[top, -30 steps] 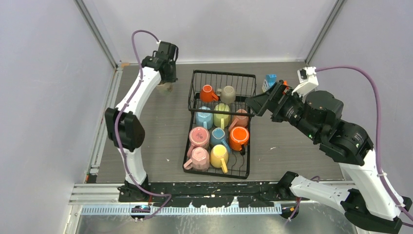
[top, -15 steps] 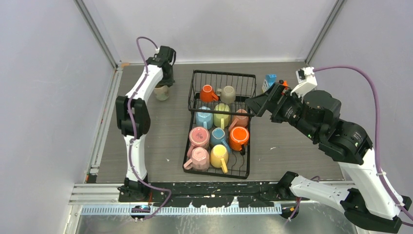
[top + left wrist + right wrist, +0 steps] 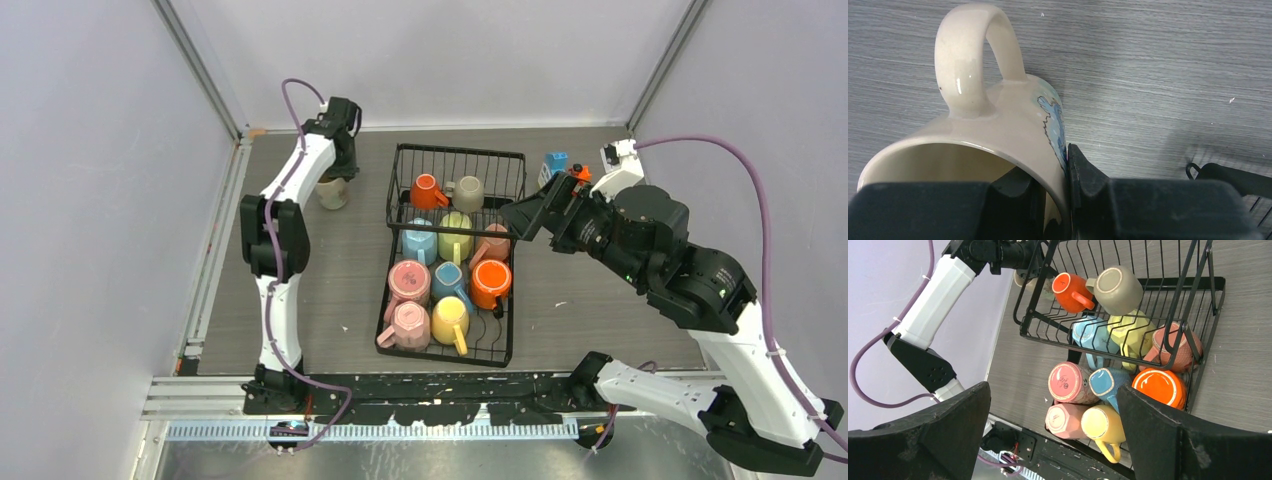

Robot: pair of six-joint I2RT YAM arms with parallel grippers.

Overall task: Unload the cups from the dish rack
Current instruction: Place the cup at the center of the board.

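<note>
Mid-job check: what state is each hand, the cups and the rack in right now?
Left hand: shut on the rim of the cream cup.
Right hand: open, empty, raised by the right side of the rack.
Cream cup: upright, out of the rack, to its left.
Rack: loaded with ten cups.

Left end effector point(image 3: 1068, 172) lowered cream mug point(image 3: 331, 192) to table point(image 3: 330, 280); right arm point(image 3: 655, 240) edged leftward.
</note>
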